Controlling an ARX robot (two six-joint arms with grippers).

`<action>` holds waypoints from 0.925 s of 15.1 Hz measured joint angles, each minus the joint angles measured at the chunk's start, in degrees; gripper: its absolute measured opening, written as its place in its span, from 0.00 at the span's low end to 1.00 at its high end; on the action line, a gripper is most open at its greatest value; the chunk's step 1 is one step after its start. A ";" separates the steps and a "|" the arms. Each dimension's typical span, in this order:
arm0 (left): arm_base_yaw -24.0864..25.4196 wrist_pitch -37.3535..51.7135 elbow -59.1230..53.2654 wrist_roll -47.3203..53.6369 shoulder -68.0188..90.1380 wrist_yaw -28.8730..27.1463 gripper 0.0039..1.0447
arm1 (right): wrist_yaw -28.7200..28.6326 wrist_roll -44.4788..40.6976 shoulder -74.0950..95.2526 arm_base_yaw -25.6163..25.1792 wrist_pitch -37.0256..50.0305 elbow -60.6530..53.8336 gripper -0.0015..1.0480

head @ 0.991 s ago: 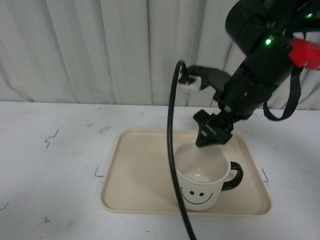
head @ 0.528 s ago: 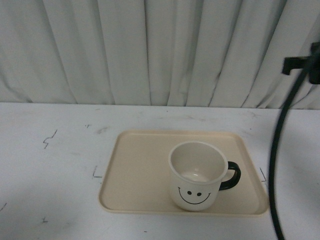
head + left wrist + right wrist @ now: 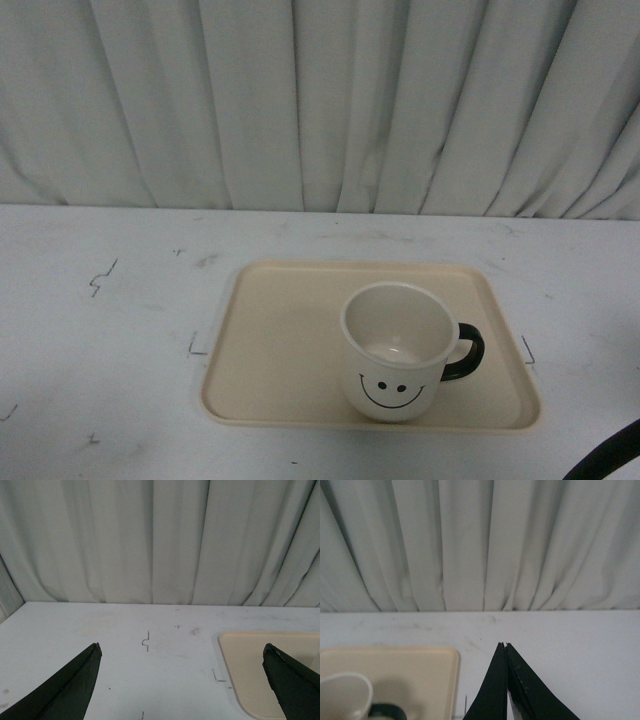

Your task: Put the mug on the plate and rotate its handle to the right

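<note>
Mug (image 3: pixel 396 350), front view: upright on the plate (image 3: pixel 280 330), right of the plate's centre and toward its near edge, smiley face toward the camera. The handle (image 3: pixel 467 353) projects to the right, over the plate's right part. Plate rests on a white table (image 3: pixel 100 330) before a pale curtain (image 3: pixel 320 100). Neither gripper appears in this view; only a black cable (image 3: pixel 607 458) curves in at the lower right corner, cut off by the frame.

Left wrist view: the left gripper (image 3: pixel 182 680) shows two dark fingers (image 3: pixel 75 680), set wide apart with nothing between them; their bases are cut off. Only a part of the plate (image 3: pixel 250 655) with two rounded corners is visible, partly behind one finger; only a sliver of the mug shows at the right edge of this view. The fingers hang above bare table, well apart from the mug.

Right wrist view: the right gripper (image 3: pixel 505 647) has its two dark fingers (image 3: pixel 492 690) pressed together at the tips, gripping nothing. The mug's rim (image 3: pixel 342 695) and part of the handle (image 3: pixel 387 712) are blurred and cut off at the frame edge, on the plate (image 3: pixel 410 665). The closed fingers stand beside the plate's edge, apart from the mug.
</note>
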 joint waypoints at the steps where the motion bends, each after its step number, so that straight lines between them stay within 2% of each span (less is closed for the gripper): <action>1: 0.00 -0.02 0.00 0.00 0.00 -0.02 0.94 | -3.54 -0.02 -3.65 -2.51 -2.47 -1.97 0.02; 6: 0.00 -0.02 0.00 0.00 0.00 -0.02 0.94 | -4.24 0.00 -20.63 -3.91 -14.21 -5.62 0.02; 10: 0.00 -0.02 0.00 0.00 0.00 -0.02 0.94 | -4.24 0.02 -24.41 -3.91 -17.11 -6.03 0.02; 14: 0.00 -0.02 0.00 0.00 0.00 -0.02 0.94 | -4.24 0.02 -35.69 -3.91 -27.23 -6.93 0.02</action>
